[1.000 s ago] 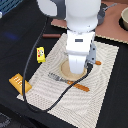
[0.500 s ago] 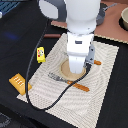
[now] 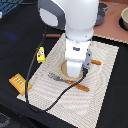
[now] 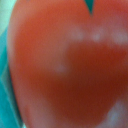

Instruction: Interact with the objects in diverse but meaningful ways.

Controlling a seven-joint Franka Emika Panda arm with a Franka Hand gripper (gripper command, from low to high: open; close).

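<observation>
Fingers are hidden behind the arm's white body, so their state cannot be told; the arm has moved down and slightly sideways over the last second. Red tomato (image 4: 65,65) fills the wrist view, suggesting it is already held; the yellow block (image 3: 41,54) lies at nine o'clock.

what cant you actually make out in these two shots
- Gripper: in the exterior view the arm's white body covers it; in the wrist view it does not show, so open or shut cannot be told.
- Plate: mostly behind the arm in the exterior view, contents hidden.
- Tomato: fills the wrist view, blurred; what is beneath it is unseen.
- Fork and knife: partly hidden by the arm.
</observation>
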